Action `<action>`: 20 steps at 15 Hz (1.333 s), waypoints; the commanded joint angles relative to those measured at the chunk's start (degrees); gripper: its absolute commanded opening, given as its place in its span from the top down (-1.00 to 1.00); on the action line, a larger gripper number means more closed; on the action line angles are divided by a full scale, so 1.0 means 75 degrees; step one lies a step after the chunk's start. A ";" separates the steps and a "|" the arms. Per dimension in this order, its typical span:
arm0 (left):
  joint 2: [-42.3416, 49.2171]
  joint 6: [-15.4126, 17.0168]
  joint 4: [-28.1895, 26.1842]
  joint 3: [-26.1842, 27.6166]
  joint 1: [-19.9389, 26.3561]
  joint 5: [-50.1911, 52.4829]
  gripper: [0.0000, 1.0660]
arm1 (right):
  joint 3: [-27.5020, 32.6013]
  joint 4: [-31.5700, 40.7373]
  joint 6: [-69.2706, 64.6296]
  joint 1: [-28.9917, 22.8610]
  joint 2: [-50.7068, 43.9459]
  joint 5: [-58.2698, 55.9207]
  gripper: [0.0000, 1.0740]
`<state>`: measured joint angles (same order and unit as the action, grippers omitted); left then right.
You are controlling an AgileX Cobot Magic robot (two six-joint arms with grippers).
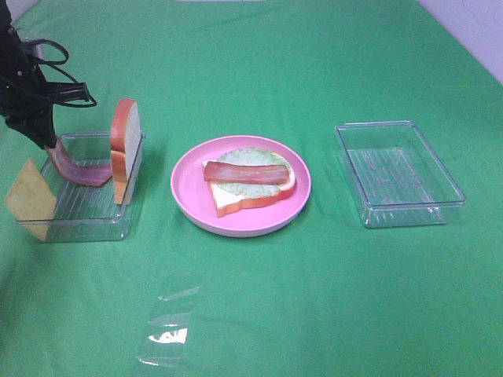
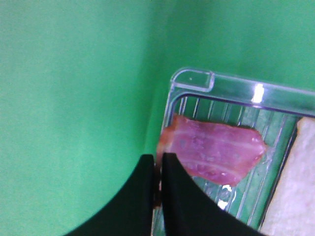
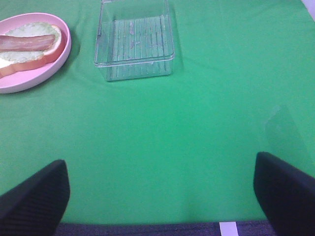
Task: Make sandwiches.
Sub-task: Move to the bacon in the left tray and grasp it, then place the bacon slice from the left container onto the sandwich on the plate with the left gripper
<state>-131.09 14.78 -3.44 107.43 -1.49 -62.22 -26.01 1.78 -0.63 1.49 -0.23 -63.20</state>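
My left gripper (image 1: pixel 47 143) reaches down into the left clear tray (image 1: pixel 78 229) and is shut on one end of a red-brown bacon strip (image 1: pixel 80 171). In the left wrist view the gripper (image 2: pixel 158 161) pinches the edge of that bacon strip (image 2: pixel 216 153), which lies on the tray's ribbed floor. An upright bread slice (image 1: pixel 126 149) and a yellow cheese square (image 1: pixel 30 191) lean against the tray's sides. On the pink plate (image 1: pixel 189 192) lies a bread slice (image 1: pixel 244 202) with lettuce (image 1: pixel 251 161) and another bacon strip (image 1: pixel 245 172). My right gripper (image 3: pixel 160 196) hovers open over bare cloth.
An empty clear tray (image 1: pixel 397 171) stands to the right of the plate; it also shows in the right wrist view as the tray (image 3: pixel 135 46). A scrap of clear plastic film (image 1: pixel 169 330) lies on the green cloth near the front.
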 commanded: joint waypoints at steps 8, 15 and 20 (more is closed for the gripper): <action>0.0069 -0.0008 -0.0046 0.0061 -0.0053 0.0000 1.00 | 0.0015 -0.0023 0.0008 0.0008 -0.0222 0.0031 -0.82; 0.0298 -0.0053 -0.0076 0.2322 -0.0749 -0.1115 1.00 | 0.0015 -0.0008 0.0008 0.0008 -0.0222 0.0031 -0.82; 0.0772 -0.0008 -0.0076 0.3285 -0.1207 -0.1253 1.00 | 0.0015 -0.0008 0.0008 0.0008 -0.0222 0.0031 -0.82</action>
<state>-125.99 14.38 -3.61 131.61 -10.20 -69.44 -26.01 1.78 -0.63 1.49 -0.23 -63.20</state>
